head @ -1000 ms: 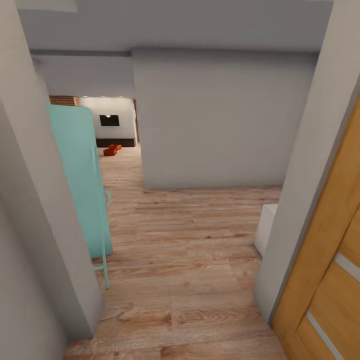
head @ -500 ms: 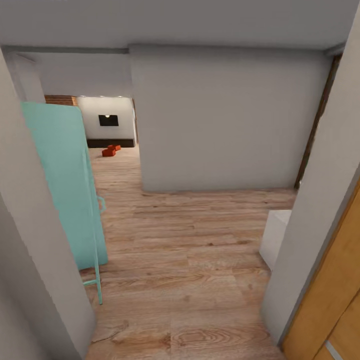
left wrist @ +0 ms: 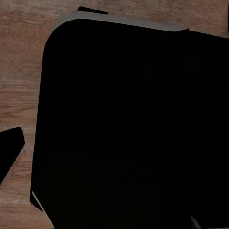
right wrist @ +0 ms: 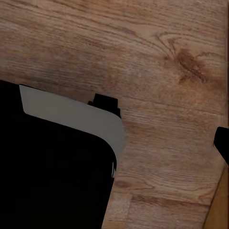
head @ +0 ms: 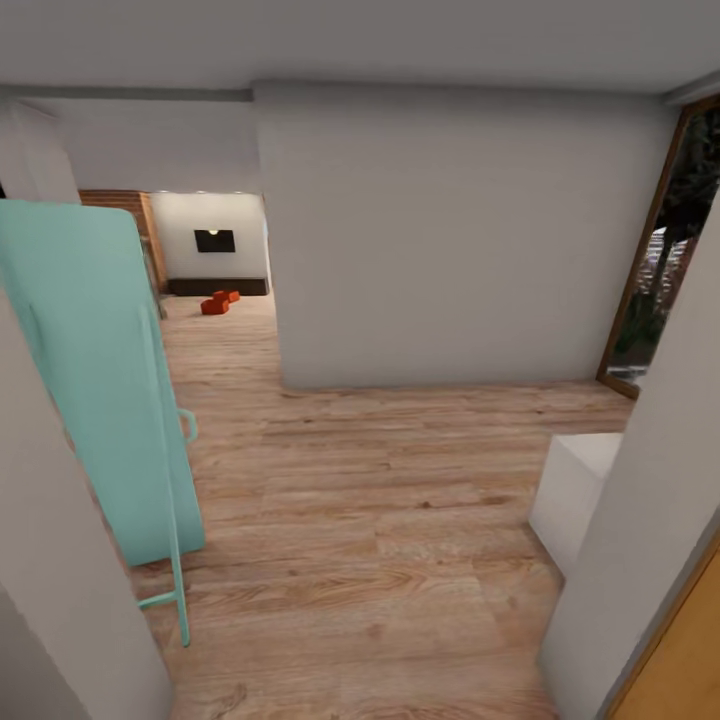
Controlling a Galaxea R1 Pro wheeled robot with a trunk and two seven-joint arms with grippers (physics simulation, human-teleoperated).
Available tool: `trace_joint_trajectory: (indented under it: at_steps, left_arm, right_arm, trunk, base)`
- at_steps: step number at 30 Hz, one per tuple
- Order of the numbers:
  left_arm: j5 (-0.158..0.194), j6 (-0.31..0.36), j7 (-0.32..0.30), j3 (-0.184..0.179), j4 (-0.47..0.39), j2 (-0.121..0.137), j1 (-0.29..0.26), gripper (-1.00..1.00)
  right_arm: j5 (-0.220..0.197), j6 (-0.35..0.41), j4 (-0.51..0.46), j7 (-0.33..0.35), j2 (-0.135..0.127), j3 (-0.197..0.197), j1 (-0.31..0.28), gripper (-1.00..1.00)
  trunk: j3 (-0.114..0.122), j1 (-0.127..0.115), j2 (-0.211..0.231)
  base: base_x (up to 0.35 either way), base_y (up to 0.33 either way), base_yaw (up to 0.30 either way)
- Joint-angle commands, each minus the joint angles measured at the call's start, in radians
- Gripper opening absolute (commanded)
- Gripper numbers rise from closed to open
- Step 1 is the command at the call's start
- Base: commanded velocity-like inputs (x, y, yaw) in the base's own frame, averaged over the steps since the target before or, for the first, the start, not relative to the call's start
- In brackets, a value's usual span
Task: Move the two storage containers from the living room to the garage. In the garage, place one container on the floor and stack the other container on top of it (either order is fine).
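Here the wrist views look down on wood planks (right wrist: 157, 62), each with a large black body with a pale rounded edge (right wrist: 76, 114) in front. A dark tip sits at the edge of the left wrist view (left wrist: 9, 148) and another at the edge of the right wrist view (right wrist: 222, 143); I cannot tell whether either claw is open or closed.

In the head view the nearest things are pale wall edges, one at the left (head: 60, 560) and one at the right (head: 650, 520), with a strip of orange wooden door (head: 680, 660) low at the right corner. Just past the left wall stands a teal panel (head: 90, 370) on a thin teal frame (head: 175, 560), reaching down to the plank floor (head: 370, 520). Across from it, by the right wall, is a white block (head: 575, 490) resting on the floor.

Farther on, a broad grey wall (head: 450, 240) faces the camera. To its right is a wood-framed opening (head: 650, 260) with dark foliage beyond it. To its left the floor runs on into the living room (head: 215, 250), where a black TV (head: 214, 241) hangs on a white wall above a dark low bench (head: 215, 286), with red brick (head: 120, 200) at the left.

The two containers (head: 219, 302) lie on the planks just in front of the bench, close together, small and far off.
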Motion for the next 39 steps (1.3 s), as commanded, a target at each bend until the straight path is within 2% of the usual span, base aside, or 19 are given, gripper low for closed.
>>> trace_joint_trajectory:
  at_steps: [1, 9, 20, 39]
  left_arm:
    - [0.006, -0.002, 0.001, 0.000, -0.001, 0.000, 0.000, 1.00]
    - [0.006, -0.002, 0.000, 0.000, -0.001, -0.001, 0.000, 1.00]
    - [0.005, -0.001, 0.000, 0.000, 0.000, -0.002, 0.000, 1.00]
    - [0.006, -0.001, 0.000, 0.000, 0.001, -0.001, 0.000, 1.00]
  right_arm:
    - [-0.011, -0.006, 0.003, 0.005, 0.000, 0.007, -0.001, 1.00]
    - [-0.011, -0.006, 0.003, 0.005, -0.001, 0.007, -0.001, 1.00]
    - [-0.009, -0.011, 0.003, 0.005, -0.016, 0.009, -0.001, 1.00]
    - [-0.009, -0.008, 0.003, 0.006, -0.014, 0.009, -0.001, 1.00]
  trunk:
    - [-0.001, 0.001, 0.000]
    - [-0.001, 0.001, 0.000]
    - [-0.001, 0.001, 0.000]
    - [-0.001, 0.001, 0.000]
  base:
    - [0.325, 0.000, 0.000]
    - [0.325, 0.000, 0.000]
    - [0.325, 0.000, 0.000]
    - [0.325, 0.000, 0.000]
